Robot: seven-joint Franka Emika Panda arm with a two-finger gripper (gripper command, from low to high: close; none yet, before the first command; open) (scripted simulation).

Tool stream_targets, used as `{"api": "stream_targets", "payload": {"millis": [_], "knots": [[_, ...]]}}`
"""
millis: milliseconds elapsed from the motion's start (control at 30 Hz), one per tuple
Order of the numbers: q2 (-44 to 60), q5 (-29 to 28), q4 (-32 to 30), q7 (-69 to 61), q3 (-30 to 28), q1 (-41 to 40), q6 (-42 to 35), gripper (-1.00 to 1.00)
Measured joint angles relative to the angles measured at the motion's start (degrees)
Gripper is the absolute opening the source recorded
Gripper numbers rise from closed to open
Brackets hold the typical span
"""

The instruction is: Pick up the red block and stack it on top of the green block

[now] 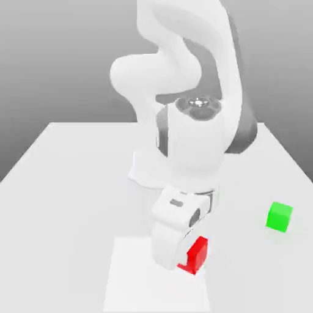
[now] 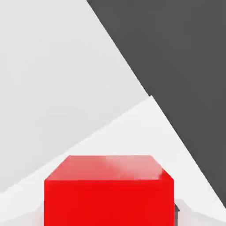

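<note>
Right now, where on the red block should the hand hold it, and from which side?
Grip the red block across two opposite flat side faces, coming from above. It is a plain cube, so parallel faces suit the hand, which looks shut on it already; the green block sits apart.

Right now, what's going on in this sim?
A white Panda arm is bent low over the table, with its claw shut on the red block near the table's front edge. In the hand view the red block sits right up close under the camera. The green block stands alone on the table toward the exterior view's right, apart from the red one. Nothing is stacked on it yet.
</note>
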Motion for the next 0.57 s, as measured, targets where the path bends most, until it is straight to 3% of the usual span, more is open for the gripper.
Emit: {"api": "stream_targets", "payload": {"millis": [233, 433, 467, 567], "knots": [[-8.37, -0.57, -5.44, 14.24, 10.56, 21.01, -2.68, -1.0], [0.23, -5.39, -5.95, 20.07, 10.18, 22.95, 6.4, -1.0], [2.01, -6.32, -5.88, 20.76, 9.7, 23.22, 8.08, 1.0], [2.01, -6.32, -5.88, 20.76, 9.7, 23.22, 8.08, 1.0]]}}
